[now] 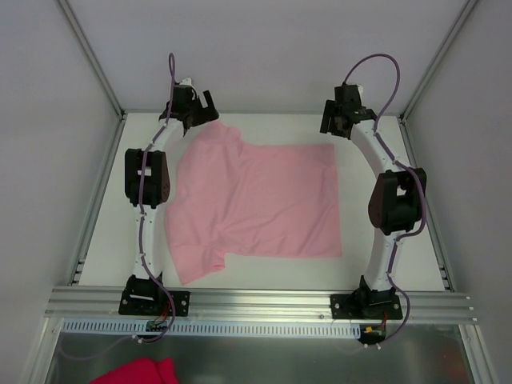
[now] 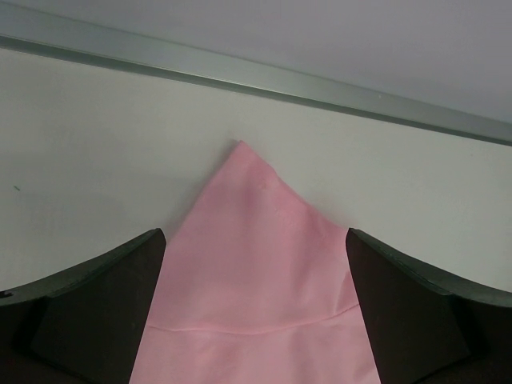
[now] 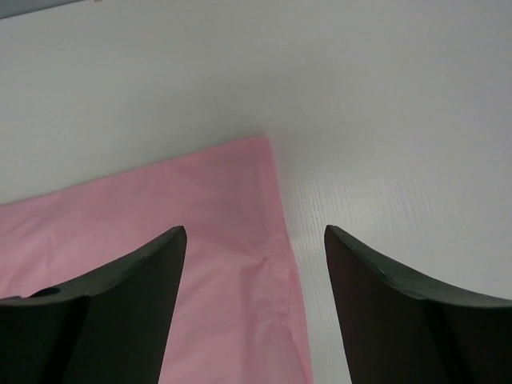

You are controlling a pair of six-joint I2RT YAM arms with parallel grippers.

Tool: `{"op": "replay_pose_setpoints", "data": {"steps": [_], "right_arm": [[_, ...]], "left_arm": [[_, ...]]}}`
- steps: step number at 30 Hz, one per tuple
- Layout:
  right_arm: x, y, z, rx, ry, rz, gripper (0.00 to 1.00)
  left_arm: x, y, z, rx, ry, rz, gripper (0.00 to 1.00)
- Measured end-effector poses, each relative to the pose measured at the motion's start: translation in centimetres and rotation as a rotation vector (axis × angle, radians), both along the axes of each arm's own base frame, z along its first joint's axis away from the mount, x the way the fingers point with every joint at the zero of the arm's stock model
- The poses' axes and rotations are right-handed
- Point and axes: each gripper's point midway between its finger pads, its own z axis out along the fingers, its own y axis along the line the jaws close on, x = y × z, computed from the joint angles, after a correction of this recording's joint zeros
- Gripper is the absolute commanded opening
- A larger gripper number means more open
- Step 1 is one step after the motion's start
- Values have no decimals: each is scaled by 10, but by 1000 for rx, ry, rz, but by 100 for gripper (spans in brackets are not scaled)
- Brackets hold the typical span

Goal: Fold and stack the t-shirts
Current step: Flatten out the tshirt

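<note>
The pale pink t-shirt [image 1: 256,200] lies spread flat on the white table, with one sleeve at the near left and a pointed part at the far left. My left gripper [image 1: 206,110] is open over that far-left point. In the left wrist view the gripper [image 2: 254,237] straddles the pink point [image 2: 252,264], and its fingers [image 2: 104,296] stand wide on either side. My right gripper [image 1: 331,122] is open over the shirt's far-right corner. In the right wrist view the gripper [image 3: 254,232] has the hemmed corner [image 3: 240,208] between its fingers [image 3: 120,304]. Neither gripper holds cloth.
A deep magenta cloth [image 1: 136,372] lies below the table's near rail at the bottom left. An aluminium rail [image 1: 256,300] runs along the near edge and carries both arm bases. Grey walls and frame posts close the back and sides; a metal strip [image 2: 256,76] lines the far edge.
</note>
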Motion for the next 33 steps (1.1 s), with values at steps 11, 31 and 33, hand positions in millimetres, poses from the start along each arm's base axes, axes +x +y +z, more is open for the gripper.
{"op": "replay_pose_setpoints", "data": {"steps": [11, 31, 33], "right_arm": [[-15, 6, -41, 19, 88, 4, 75], [-165, 24, 47, -35, -308, 24, 73], [-169, 27, 43, -40, -306, 29, 73]], "left_arm": [[2, -7, -16, -85, 13, -47, 91], [-279, -16, 131, 9, -379, 111, 90], [-292, -13, 101, 29, -307, 126, 90]]}}
